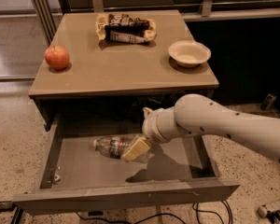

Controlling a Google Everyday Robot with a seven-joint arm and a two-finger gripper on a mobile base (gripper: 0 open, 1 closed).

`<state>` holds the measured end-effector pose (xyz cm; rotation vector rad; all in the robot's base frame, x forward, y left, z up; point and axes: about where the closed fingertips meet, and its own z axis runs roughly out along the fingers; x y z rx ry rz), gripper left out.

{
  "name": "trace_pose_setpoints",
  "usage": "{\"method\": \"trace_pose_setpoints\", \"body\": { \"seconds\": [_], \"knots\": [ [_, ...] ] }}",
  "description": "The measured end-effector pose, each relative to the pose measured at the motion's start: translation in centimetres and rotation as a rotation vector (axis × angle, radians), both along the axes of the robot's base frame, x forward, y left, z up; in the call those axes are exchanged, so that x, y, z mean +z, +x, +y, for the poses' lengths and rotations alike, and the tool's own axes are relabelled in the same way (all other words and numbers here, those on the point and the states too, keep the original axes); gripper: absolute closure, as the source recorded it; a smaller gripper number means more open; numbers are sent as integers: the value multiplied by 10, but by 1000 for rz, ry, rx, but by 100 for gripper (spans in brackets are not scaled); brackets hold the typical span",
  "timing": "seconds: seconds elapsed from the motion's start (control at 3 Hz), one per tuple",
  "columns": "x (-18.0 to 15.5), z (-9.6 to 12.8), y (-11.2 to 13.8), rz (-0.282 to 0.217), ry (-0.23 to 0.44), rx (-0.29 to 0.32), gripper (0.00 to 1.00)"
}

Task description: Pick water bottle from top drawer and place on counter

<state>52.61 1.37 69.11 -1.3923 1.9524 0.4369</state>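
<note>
While the water bottle (111, 146) lies on its side on the top drawer (130, 192) floor, about mid-drawer and a bit toward the left edge, the step in hand is the grasp. The gripper (136, 148) is down inside the open drawer, over the bottle's right end. The jaws are open, not clamped on it. Bottle's long axis runs roughly parallel to the drawer front, with the cap pointing at the left edge and the base under the gripper. Next move likely needs a firm hold, a lift clear of the front panel, then a carry up to the counter (116, 73). Free room there sits mid-surface, between the apple (56, 58) near the left edge and the bowl (189, 53) near the right.
</note>
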Motion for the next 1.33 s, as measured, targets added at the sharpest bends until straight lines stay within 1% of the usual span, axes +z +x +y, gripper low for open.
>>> {"method": "trace_pose_setpoints", "body": {
  "seconds": [0.33, 0.67, 1.33],
  "knots": [
    [0, 0, 0, 0, -1, 1, 0],
    [-17, 7, -1, 21, -5, 6, 0],
    [-72, 13, -2, 111, -13, -5, 0]
  ]
}}
